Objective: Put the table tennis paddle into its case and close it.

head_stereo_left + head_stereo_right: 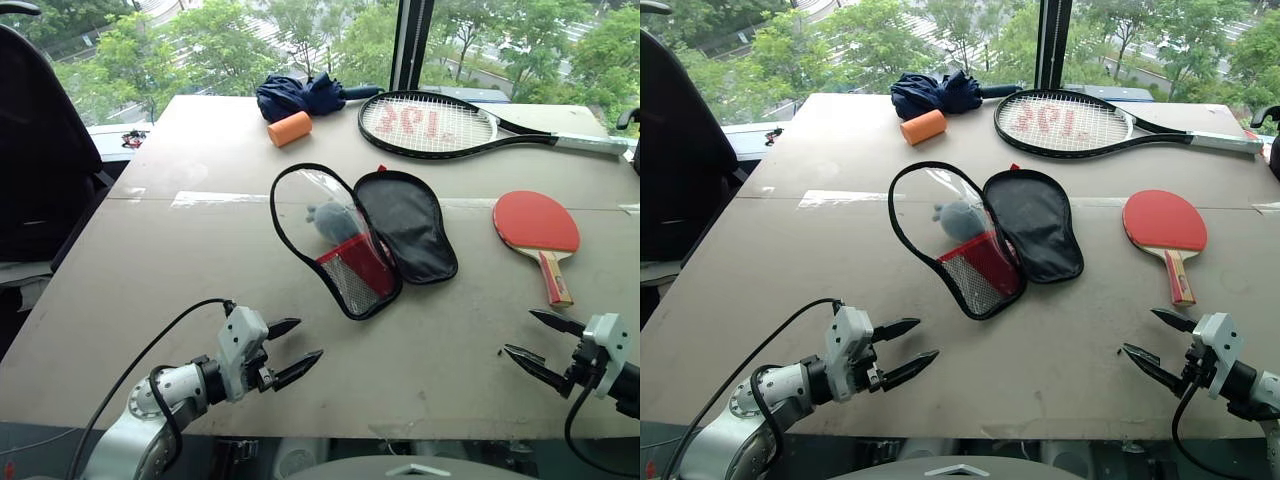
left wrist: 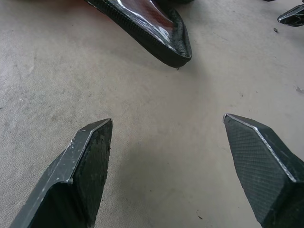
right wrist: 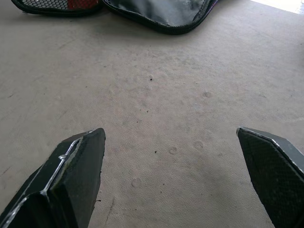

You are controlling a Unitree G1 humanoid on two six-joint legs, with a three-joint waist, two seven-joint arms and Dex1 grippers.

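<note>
1 red paddle (image 1: 535, 220), case (image 1: 365, 238) unzipped — empty

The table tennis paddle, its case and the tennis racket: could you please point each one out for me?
table tennis paddle (image 1: 535, 220), left eye view, middle of the red rubber face.
case (image 1: 405, 220), left eye view, black lining of the opened half.
tennis racket (image 1: 428, 124), left eye view, middle of the strings.

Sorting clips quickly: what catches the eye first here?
The case lies unzipped and spread open mid-table, a grey plush charm showing through its clear side. The red paddle rests apart to its right, untouched. Both the left gripper and right gripper hover open near the table's front edge.
</note>
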